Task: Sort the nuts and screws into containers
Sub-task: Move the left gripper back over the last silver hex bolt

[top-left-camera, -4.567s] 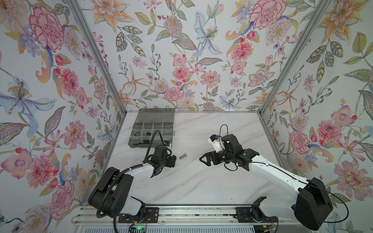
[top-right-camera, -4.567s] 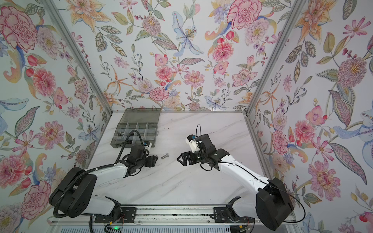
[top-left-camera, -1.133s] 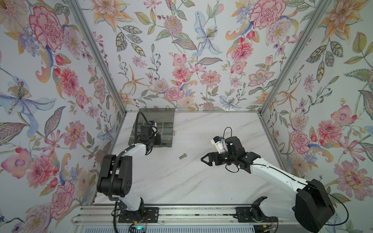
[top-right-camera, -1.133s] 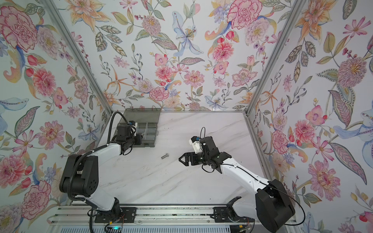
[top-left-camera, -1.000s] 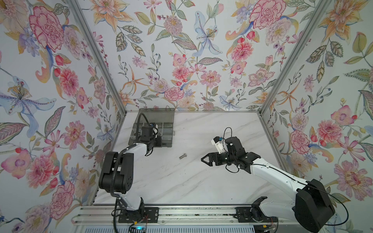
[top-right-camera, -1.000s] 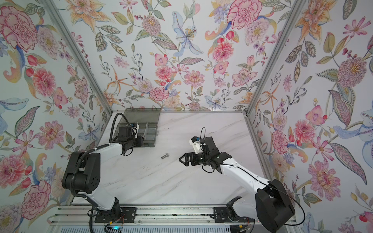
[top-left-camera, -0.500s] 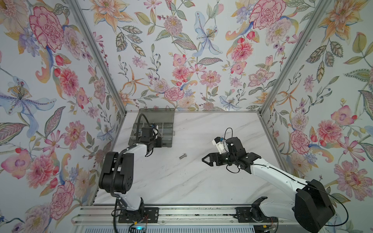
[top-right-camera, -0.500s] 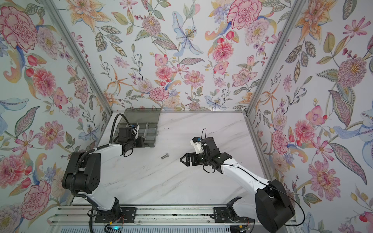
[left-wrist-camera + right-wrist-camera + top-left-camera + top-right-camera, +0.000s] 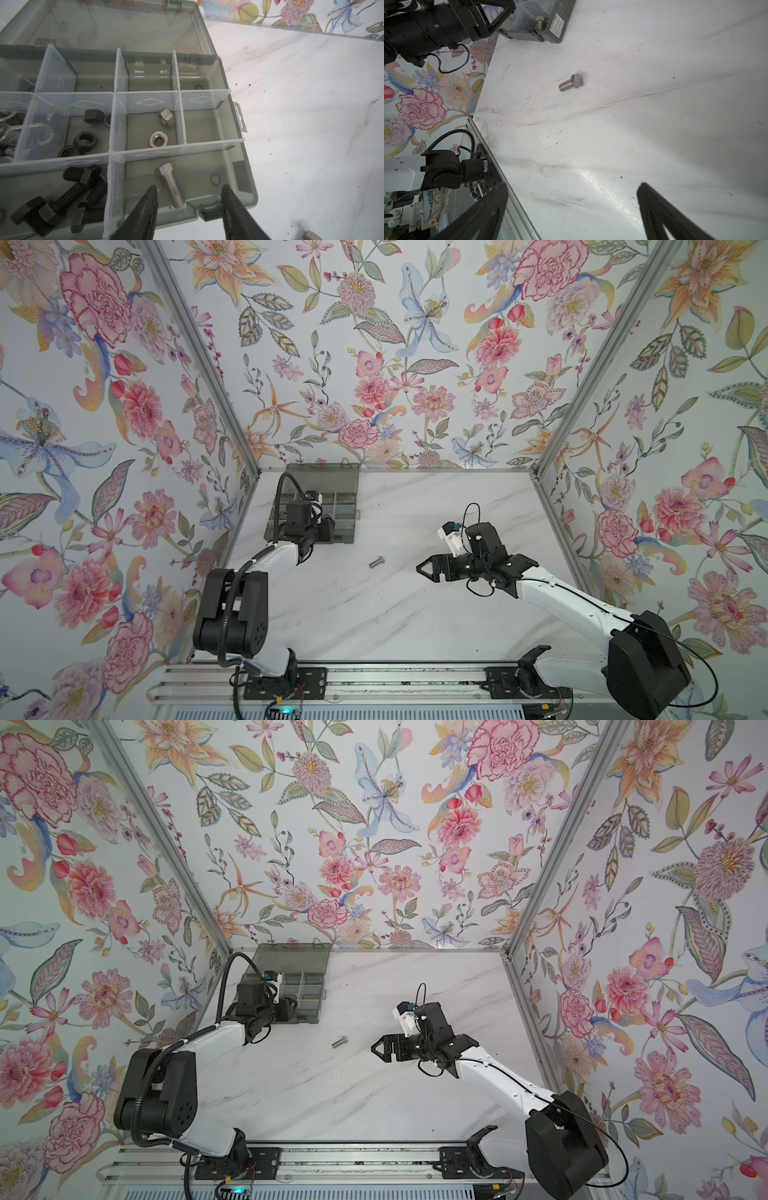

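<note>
The silver bolt (image 9: 169, 182) lies loose in a corner cell of the box (image 9: 250, 182), head pointing inward and threads toward the rim. The left pincer (image 9: 189, 187) has just released it, so that piece is sorted. A second bolt (image 9: 377, 562), seemingly lying 2-to-8 o'clock, waits on the table (image 9: 374, 614) at 9 o'clock of the open, empty right pincer (image 9: 426, 568).

The right gripper (image 9: 572, 186) is spread wide; well ahead of its jaws a silver bolt (image 9: 571, 82) lies (flat on the marble table (image 9: 654, 124)), the organiser box (image 9: 565, 18) beyond.
</note>
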{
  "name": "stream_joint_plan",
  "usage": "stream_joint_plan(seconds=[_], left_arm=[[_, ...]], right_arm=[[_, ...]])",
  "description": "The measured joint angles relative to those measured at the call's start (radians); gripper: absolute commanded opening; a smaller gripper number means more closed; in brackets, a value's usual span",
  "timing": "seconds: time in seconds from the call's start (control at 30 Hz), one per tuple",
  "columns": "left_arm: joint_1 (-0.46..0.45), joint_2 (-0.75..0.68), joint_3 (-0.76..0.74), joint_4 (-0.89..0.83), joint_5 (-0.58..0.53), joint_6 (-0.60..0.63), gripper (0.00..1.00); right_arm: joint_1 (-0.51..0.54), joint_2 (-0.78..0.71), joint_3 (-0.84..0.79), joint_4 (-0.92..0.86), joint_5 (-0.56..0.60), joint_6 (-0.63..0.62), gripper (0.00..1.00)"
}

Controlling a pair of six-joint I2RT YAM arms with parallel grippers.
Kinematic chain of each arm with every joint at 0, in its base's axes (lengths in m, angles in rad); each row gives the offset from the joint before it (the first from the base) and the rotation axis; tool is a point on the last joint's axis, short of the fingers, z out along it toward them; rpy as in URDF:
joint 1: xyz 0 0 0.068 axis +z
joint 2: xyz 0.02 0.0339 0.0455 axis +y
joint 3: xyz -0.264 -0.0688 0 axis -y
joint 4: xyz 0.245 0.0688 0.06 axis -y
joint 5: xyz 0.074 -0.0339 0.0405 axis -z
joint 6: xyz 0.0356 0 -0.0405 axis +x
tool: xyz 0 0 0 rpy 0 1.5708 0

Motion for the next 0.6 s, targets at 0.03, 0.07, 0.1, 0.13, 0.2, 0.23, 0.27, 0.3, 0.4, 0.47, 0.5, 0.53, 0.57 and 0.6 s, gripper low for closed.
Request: stream_joint_plan(seconds=[0.03, 0.07, 0.1, 0.13, 0.2, 0.23, 0.27, 0.3, 0.4, 0.47, 0.5, 0.53, 0.57, 0.6], left_arm=[[-0.005, -0.020, -0.009, 0.002, 0.000, -0.001, 0.55], [-0.014, -0.043, -0.020, 0.008, 0.000, -0.004, 0.57], [-0.030, -0.063, -0.031, 0.013, -0.001, -0.008, 0.58], [-0.053, -0.083, -0.045, 0.020, -0.001, -0.011, 0.60], [-0.111, -0.109, -0.073, 0.029, 0.000, -0.016, 0.60], [-0.145, -0.116, -0.089, 0.035, 0.000, -0.019, 0.61], [-0.179, -0.119, -0.103, 0.037, -0.001, -0.023, 0.62], [-0.208, -0.119, -0.119, 0.043, -0.005, -0.027, 0.62], [-0.283, -0.119, -0.177, 0.053, -0.018, -0.042, 0.62], [-0.311, -0.118, -0.216, 0.069, -0.027, -0.058, 0.63], [-0.316, -0.116, -0.227, 0.074, -0.027, -0.064, 0.63], [-0.325, -0.111, -0.237, 0.082, -0.028, -0.072, 0.63], [-0.332, -0.105, -0.242, 0.093, -0.029, -0.080, 0.63], [-0.335, -0.099, -0.243, 0.101, -0.032, -0.084, 0.63]], right_arm=[[0.000, 0.000, 0.000, 0.000, 0.000, 0.000, 0.99], [0.000, 0.000, 0.000, 0.000, 0.000, 0.000, 0.99], [-0.001, 0.000, 0.000, 0.000, 0.000, 0.000, 0.99], [-0.002, 0.000, 0.000, 0.000, 0.000, 0.000, 0.99], [-0.005, -0.001, 0.000, 0.000, 0.000, 0.000, 0.99], [-0.007, -0.003, 0.000, 0.000, 0.000, 0.000, 0.99], [-0.007, -0.004, 0.000, 0.000, 0.000, 0.000, 0.99], [-0.009, -0.006, 0.000, 0.000, 0.000, 0.000, 0.99], [-0.013, -0.010, 0.000, 0.000, -0.003, 0.000, 0.99], [-0.014, -0.011, 0.000, 0.000, -0.005, 0.000, 0.99], [-0.016, -0.011, 0.000, 0.000, -0.008, 0.000, 0.99], [-0.018, -0.011, 0.000, 0.000, -0.010, 0.000, 0.99], [-0.019, -0.011, 0.000, 0.000, -0.012, 0.000, 0.99], [-0.020, -0.011, 0.000, 0.000, -0.013, 0.000, 0.99]])
